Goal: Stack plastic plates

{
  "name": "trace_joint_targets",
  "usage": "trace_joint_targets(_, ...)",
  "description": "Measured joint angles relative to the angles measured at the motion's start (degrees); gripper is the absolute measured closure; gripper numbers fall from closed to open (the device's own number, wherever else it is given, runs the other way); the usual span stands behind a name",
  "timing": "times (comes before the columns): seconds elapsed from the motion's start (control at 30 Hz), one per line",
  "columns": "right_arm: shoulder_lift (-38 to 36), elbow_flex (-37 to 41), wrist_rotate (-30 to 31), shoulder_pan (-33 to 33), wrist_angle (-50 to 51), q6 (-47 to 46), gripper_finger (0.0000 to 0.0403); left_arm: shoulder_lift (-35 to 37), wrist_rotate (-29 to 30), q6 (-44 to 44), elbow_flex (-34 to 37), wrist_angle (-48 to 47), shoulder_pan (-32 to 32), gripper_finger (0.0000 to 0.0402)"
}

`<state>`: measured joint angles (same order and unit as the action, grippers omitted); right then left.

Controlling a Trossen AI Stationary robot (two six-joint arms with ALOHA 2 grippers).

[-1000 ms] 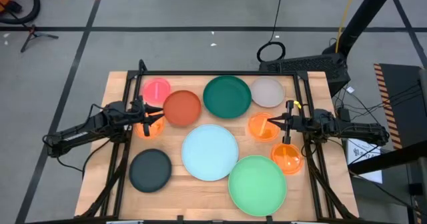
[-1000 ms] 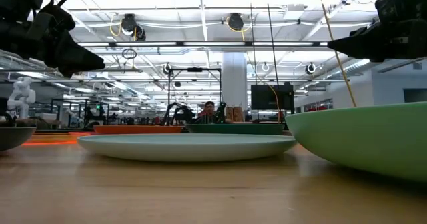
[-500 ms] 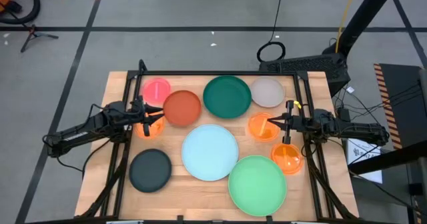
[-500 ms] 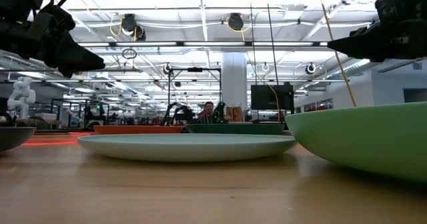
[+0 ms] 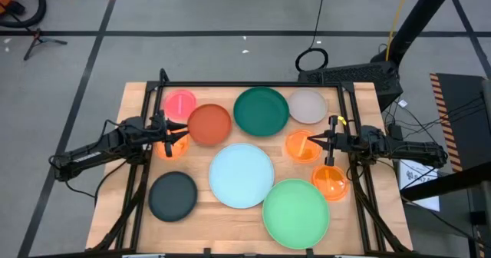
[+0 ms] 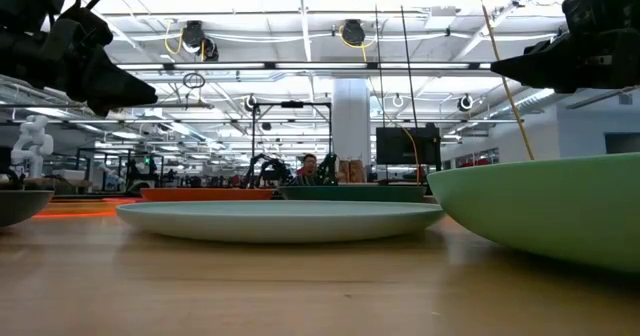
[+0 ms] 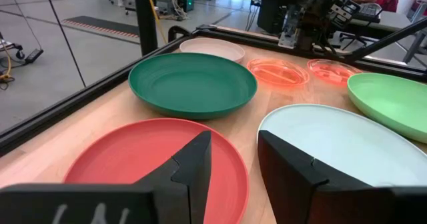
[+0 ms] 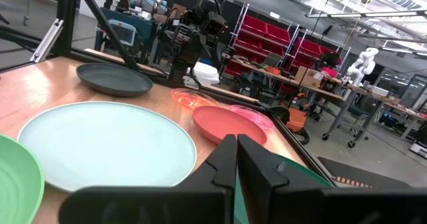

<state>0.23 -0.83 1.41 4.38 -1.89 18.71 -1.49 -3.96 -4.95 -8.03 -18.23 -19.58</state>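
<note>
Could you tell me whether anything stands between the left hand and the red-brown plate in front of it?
Nothing visible does. The left hand, open and empty, hangs at the red-brown plate's rim, with no plate between them.

Light blue plate (image 8: 107, 144) beyond closed jaws

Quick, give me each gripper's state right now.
Left gripper: open, empty, above the red-brown plate.
Right gripper: shut, holding nothing.

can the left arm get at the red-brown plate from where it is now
Probably yes. The left gripper hovers open right beside the red-brown plate, which lies flat with nothing on it and nothing between them. The right gripper waits across the table.
</note>
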Motion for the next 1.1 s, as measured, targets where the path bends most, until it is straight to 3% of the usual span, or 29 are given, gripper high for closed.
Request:
trace_joint_targets(0.1,0.0,0.0,0.0,0.0,0.0,0.0,0.0394,0.0,0.0,1.0,0.0,0.0,0.0,0.0273)
trace_joint_targets(0.33,0.0,0.0,0.0,0.0,0.0,-3.1,0.0394,0.0,0.0,13.0,0.0,0.8,0.0,0.0273)
trace_joint_targets(0.43,0.0,0.0,0.2,0.0,-0.5,-15.5,0.0394,0.0,0.0,9.6,0.0,3.7,0.0,0.0273)
trace_joint_targets(0.5,0.1,-0.1,1.3,0.1,-2.4,-18.8,0.0394,0.0,0.0,6.3,0.0,6.0,0.0,0.0273)
trace_joint_targets(0.77,4.2,-3.5,1.9,0.1,-7.0,-21.7,0.0394,0.0,4.1,-12.3,0.0,21.0,0.0,0.0273)
trace_joint_targets(0.97,13.2,-7.1,2.8,0.1,-16.0,-19.1,0.0394,-0.3,4.1,-16.8,0.0,28.6,0.2,0.0273)
trace_joint_targets(1.1,20.0,-11.3,9.6,0.1,-16.9,-18.2,0.0394,-2.8,3.7,-18.4,0.0,30.5,1.2,0.0273)
